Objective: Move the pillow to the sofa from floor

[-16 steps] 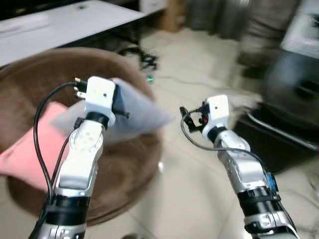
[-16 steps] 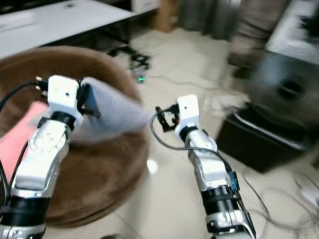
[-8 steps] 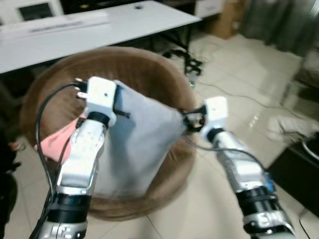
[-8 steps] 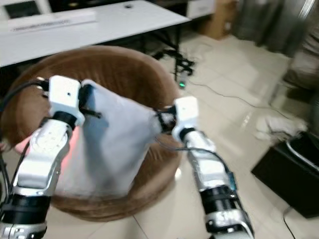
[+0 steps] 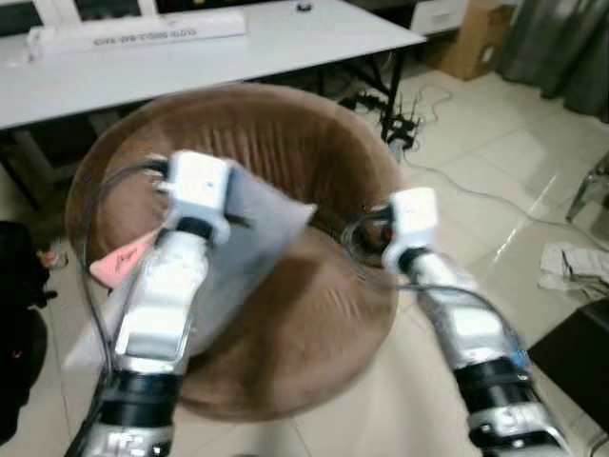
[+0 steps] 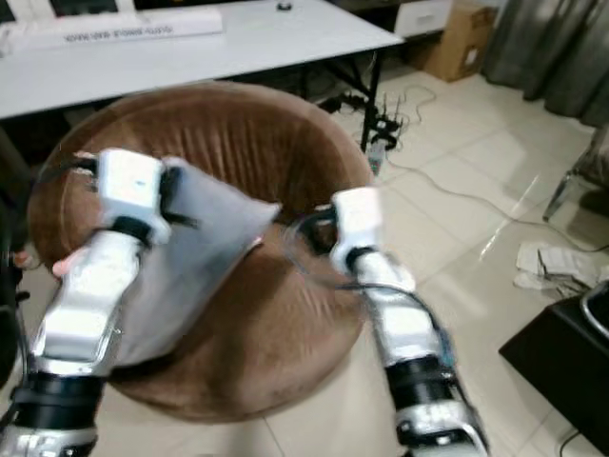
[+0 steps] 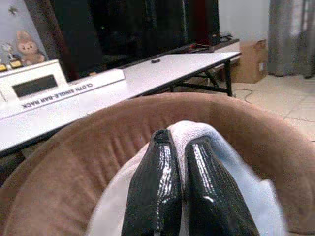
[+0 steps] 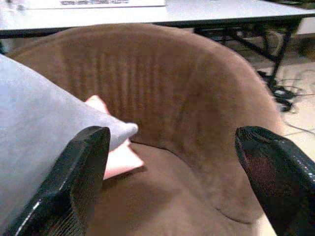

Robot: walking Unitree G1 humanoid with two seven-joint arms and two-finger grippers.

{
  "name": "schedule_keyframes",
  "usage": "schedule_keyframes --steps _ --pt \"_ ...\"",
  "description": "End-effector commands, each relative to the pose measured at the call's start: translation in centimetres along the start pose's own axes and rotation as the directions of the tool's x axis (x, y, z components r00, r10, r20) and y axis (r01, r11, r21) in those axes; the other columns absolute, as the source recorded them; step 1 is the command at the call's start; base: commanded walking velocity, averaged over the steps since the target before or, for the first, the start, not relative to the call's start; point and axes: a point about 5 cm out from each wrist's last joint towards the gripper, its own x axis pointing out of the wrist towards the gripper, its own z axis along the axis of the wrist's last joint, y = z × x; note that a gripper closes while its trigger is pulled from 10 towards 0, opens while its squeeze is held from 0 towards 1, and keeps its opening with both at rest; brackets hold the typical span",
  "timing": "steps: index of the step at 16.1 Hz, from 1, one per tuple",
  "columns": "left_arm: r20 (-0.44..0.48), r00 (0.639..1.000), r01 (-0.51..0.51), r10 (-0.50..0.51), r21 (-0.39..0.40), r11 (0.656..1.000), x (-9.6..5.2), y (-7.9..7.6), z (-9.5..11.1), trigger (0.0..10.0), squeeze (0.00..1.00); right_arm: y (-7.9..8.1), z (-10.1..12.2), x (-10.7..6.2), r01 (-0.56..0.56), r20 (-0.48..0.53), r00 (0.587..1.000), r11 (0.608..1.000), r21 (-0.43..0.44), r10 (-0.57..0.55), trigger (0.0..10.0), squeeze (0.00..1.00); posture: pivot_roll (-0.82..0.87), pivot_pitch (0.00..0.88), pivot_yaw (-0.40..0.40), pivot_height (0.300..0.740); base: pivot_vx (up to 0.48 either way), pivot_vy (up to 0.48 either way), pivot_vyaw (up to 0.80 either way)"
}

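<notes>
A grey pillow (image 5: pixel 255 221) hangs over the left side of the round brown sofa (image 5: pixel 314 324). My left gripper (image 7: pixel 181 189) is shut on the pillow's top edge, just inside the sofa's back. A pink pillow (image 5: pixel 122 259) lies under the grey one, and its corner pokes out (image 8: pixel 118 158). My right gripper (image 8: pixel 174 147) hovers open over the seat at the sofa's right side. It is apart from the grey pillow's free corner, with nothing between its fingers.
A long white table (image 5: pixel 190 48) stands behind the sofa, with cables (image 5: pixel 400 109) on the tiles beside it. A cardboard box (image 5: pixel 476 38) is at the back right. A black box (image 5: pixel 582 352) and a crumpled cloth (image 5: pixel 571 262) lie on the floor to the right. A dark object (image 5: pixel 19 314) sits at the left edge.
The camera has swung towards the sofa. My right gripper has let go of the pillow's corner and opened. The pillow has swung to the left, still held by my left gripper.
</notes>
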Motion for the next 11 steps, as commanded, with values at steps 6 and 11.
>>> schedule_keyframes --steps 6,11 --pt "0.046 0.982 0.185 -0.184 -0.017 0.983 0.0 -1.6 0.6 10.0 0.00 0.7 0.5 -0.1 -0.053 0.006 0.999 0.998 -0.031 0.053 10.0 0.00 0.08 0.000 -0.007 0.740 0.000 0.000 0.00" --pt "0.085 0.975 0.210 -0.204 -0.074 0.975 1.2 -2.0 1.5 10.0 0.00 -0.1 0.9 -1.0 -0.047 0.021 0.999 0.998 -0.044 0.048 10.0 0.00 0.05 0.000 0.001 0.740 0.000 0.000 0.00"
